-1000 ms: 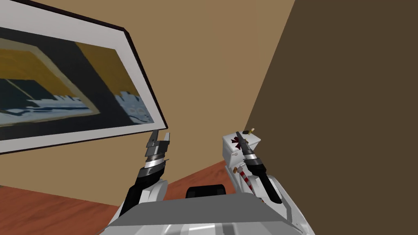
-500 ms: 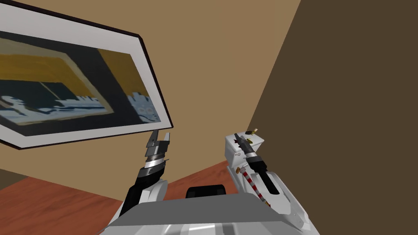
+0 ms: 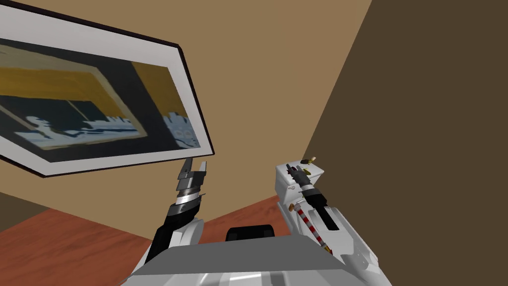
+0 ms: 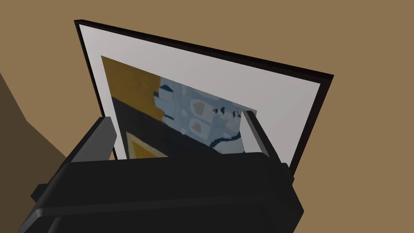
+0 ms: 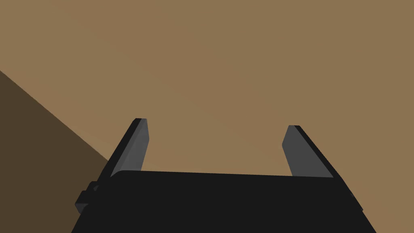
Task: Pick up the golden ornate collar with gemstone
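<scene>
A small dark and golden object [image 3: 307, 160] lies at the far end of a white toilet tank's top [image 3: 285, 181], close to the wall corner; too small to tell whether it is the collar. Another golden speck [image 3: 307, 172] lies beside it. My right gripper [image 3: 290, 169] hovers over that top on a dark forearm. In the right wrist view it [image 5: 216, 123] is open, with nothing between its fingers. My left gripper [image 3: 195, 164] is raised at centre left, open and holding nothing [image 4: 176, 117].
A red and white striped stick [image 3: 310, 226] lies on the toilet lid nearer to me. A large framed picture [image 3: 193, 124] hangs on the tan wall at left. A darker brown wall [image 3: 421, 124] stands at right. Reddish wood floor [image 3: 74, 243] shows below.
The whole head view has shifted, so I have turned: the picture and the toilet slid to the right. The right forearm now looks shorter over the toilet. Left arm unchanged.
</scene>
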